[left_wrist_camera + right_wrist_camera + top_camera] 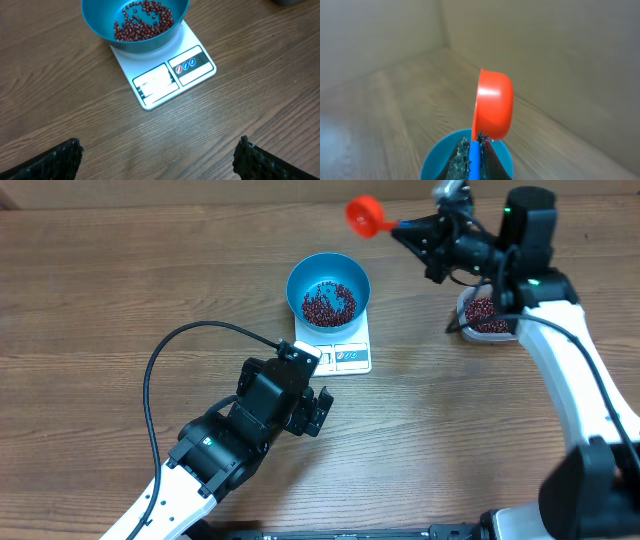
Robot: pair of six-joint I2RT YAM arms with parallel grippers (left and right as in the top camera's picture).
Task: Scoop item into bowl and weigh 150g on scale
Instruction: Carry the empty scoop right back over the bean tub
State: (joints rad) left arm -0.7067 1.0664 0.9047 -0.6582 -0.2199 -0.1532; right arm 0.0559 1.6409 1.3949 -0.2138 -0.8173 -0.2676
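Overhead: shows the bowl (328, 280) standing on the back part of the scale (348, 358), near the middle of the table (100, 300). Shows the item (330, 303) lying as a thin layer of dark red beans over the bowl's bottom. Places the left gripper (310, 385) just in front of the scale, spread wide and holding nothing. Places the right gripper (418, 232) behind and to the right of the bowl, clamped on the blue handle (403, 225) of a red scoop (364, 215), apart from the bowl's rim. Shows more beans in a clear tub (490, 315) at the right, partly hidden under the arm.

Left wrist: looks down on the scale (172, 75) with its front panels, and on the bowl (100, 22) upon it, cut by the top edge, beans (142, 20) inside. Catches both fingers (55, 160) in the lower corners, far apart, with only bare wood between.

Right wrist: shows dark fingers (456, 161) pressed tight against the blue handle (475, 162). Shows the red scoop (494, 105) just beyond the tips, turned on its side. Cannot tell whether any beans lie in it.
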